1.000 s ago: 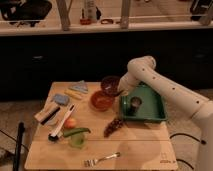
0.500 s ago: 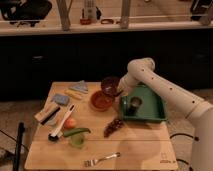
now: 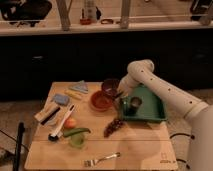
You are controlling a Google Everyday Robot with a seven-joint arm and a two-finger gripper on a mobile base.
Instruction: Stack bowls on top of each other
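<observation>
Maroon bowl and orange bowl sit side by side near the counter's far edge, unstacked. End effector is at the maroon bowl's rim; grip state can't be told.

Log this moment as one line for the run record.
task: stack bowls | gripper: by dark maroon glossy bowl | round orange-red bowl: on wooden table, unstacked | small metal cup: in green tray
</observation>
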